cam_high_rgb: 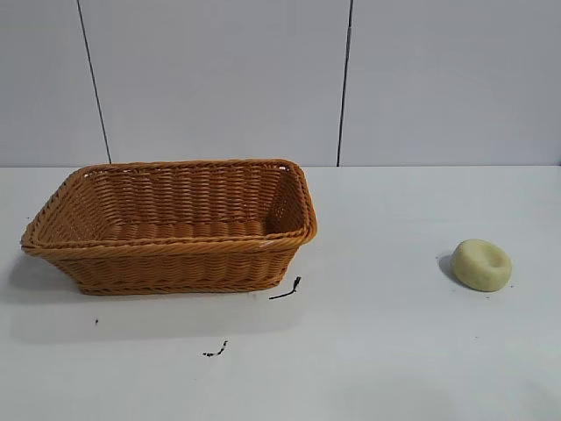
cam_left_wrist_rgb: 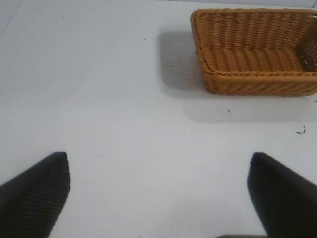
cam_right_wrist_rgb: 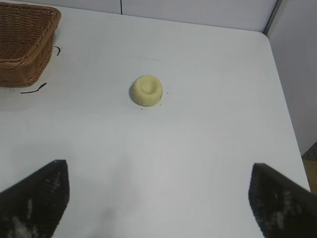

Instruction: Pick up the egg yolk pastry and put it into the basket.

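Observation:
The egg yolk pastry (cam_high_rgb: pixel 481 264) is a small pale yellow puck with a dimple on top, lying on the white table at the right. It also shows in the right wrist view (cam_right_wrist_rgb: pixel 147 90), well ahead of my right gripper (cam_right_wrist_rgb: pixel 159 171), which is open and empty above bare table. The orange-brown wicker basket (cam_high_rgb: pixel 171 246) stands at the left with nothing in it. It also shows in the left wrist view (cam_left_wrist_rgb: pixel 257 79), far ahead of my left gripper (cam_left_wrist_rgb: pixel 159 161), which is open and empty. Neither arm shows in the exterior view.
Two small dark scraps lie on the table, one by the basket's front corner (cam_high_rgb: pixel 287 290) and one nearer the front (cam_high_rgb: pixel 216 351). A grey panelled wall (cam_high_rgb: pixel 280 79) stands behind the table. The table's right edge (cam_right_wrist_rgb: pixel 285 99) shows in the right wrist view.

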Action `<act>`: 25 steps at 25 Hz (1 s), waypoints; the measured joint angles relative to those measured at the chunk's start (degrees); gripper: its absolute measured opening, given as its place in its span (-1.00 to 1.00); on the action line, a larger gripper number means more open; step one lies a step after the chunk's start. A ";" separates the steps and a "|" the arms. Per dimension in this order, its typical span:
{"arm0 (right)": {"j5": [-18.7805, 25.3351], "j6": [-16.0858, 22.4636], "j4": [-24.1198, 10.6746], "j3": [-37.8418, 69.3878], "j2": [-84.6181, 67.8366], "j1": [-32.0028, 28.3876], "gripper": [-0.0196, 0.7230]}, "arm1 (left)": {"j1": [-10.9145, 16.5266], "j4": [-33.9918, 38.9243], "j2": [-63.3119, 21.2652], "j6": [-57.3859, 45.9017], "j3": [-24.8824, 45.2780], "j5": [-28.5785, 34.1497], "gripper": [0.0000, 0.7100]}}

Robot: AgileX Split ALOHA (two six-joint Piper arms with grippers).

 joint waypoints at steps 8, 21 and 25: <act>0.00 0.00 0.00 0.00 0.00 0.00 0.89 | 0.00 0.00 0.00 0.00 0.00 0.00 0.96; -0.09 0.91 -0.85 -11.79 30.75 0.00 0.89 | 0.00 0.00 0.00 0.00 0.00 0.00 0.96; -0.81 1.30 -0.90 -18.35 48.03 0.00 0.89 | 0.00 0.00 0.00 0.00 0.00 0.00 0.96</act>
